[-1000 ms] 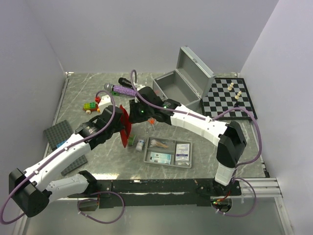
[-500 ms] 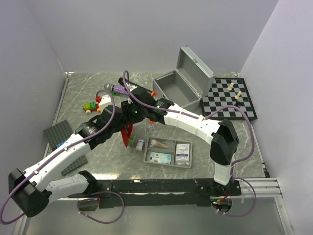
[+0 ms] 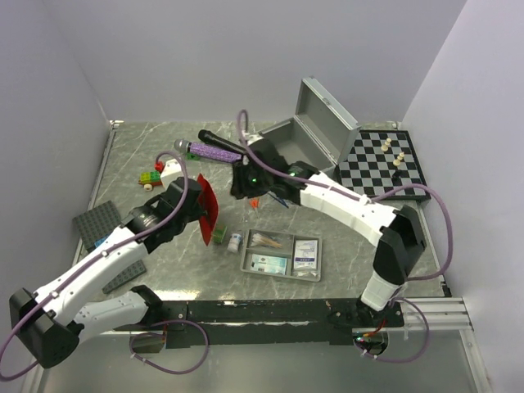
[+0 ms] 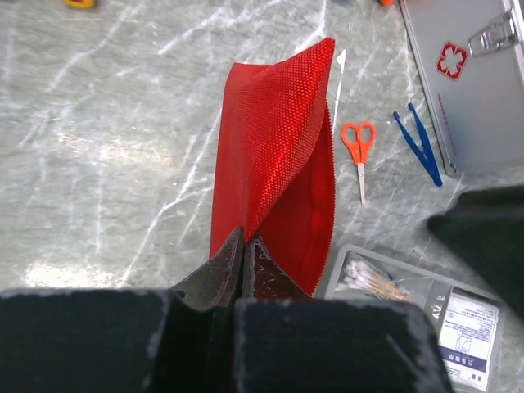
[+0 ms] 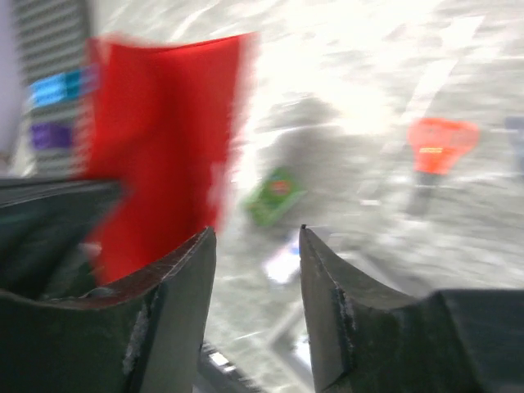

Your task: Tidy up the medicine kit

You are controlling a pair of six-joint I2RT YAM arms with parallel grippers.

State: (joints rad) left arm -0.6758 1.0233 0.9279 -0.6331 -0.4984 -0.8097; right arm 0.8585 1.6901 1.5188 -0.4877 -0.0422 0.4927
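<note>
1. Holding the red woven-fabric pouch (image 4: 274, 164) by one edge, the left gripper (image 4: 243, 246) has its jaws closed tight on the fabric.
2. The pouch stands on edge, raised off the grey marbled tabletop (image 3: 164, 164). Its two walls spread apart along the zip side.
3. The right gripper (image 5: 255, 233) has its jaws parted with nothing between them. It hangs near the pouch and is apart from it.
4. The boxy silver-grey metal case (image 3: 307, 139) sits at the far side of the table, with its hinged lid tilted back. In the left wrist view, a red cross mark and a latch show on its front.
5. The shallow grey divided tray (image 3: 274, 275) lies near the arm bases, to the right of the pouch. It contains flat white medicine packets (image 3: 305, 254) and a bundle of cotton swabs (image 3: 264, 240).
6. A small green packet (image 3: 219, 235) and a small white bottle (image 3: 235, 241) rest on the tabletop just beside the tray's left end, below the pouch.
7. Orange-handled scissors (image 4: 359, 147) and blue plastic tweezers (image 4: 419, 147) lie side by side between the tray and the case.
8. The black-and-white chessboard (image 3: 383, 164) lies to the right of the case.
</note>
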